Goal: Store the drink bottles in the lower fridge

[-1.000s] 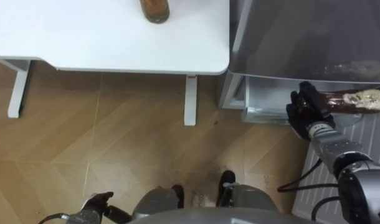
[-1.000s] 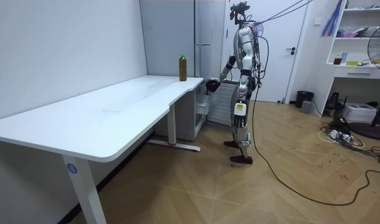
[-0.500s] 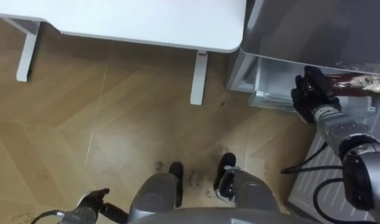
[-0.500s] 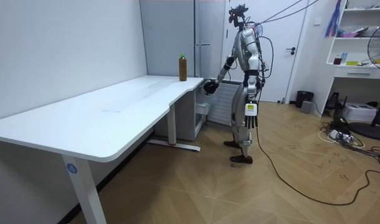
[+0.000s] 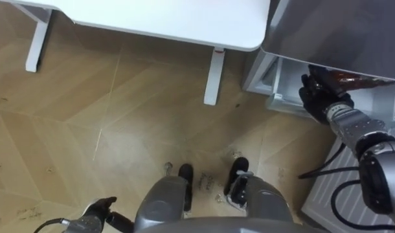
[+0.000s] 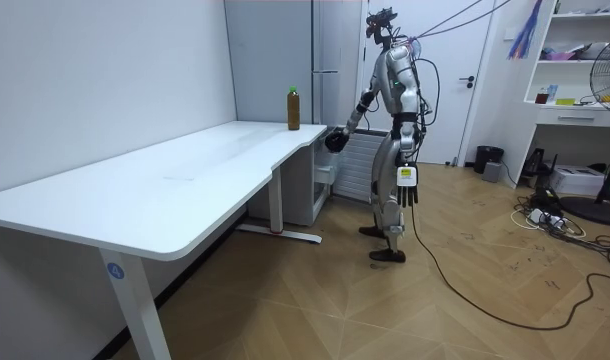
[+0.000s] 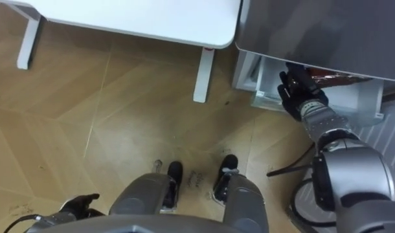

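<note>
- The right hand [image 5: 319,98] has its fingers curled tight round a brown bottle [image 5: 353,79], just inside the open lower fridge [image 5: 283,90];
- the left hand [image 5: 99,210] hangs low, fingers loose;
- the bottle looks hard, smooth and a bit heavy; it is best held round its middle.

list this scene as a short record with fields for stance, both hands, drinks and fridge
stance: standing at the fridge, by the end of the white table
right hand: curled round a dark bottle, reaching into the lower compartment
left hand: hanging open at the robot's side, holding nothing
drinks: dark bottle in the right hand; second bottle upright on the table
fridge: lower compartment open
</note>
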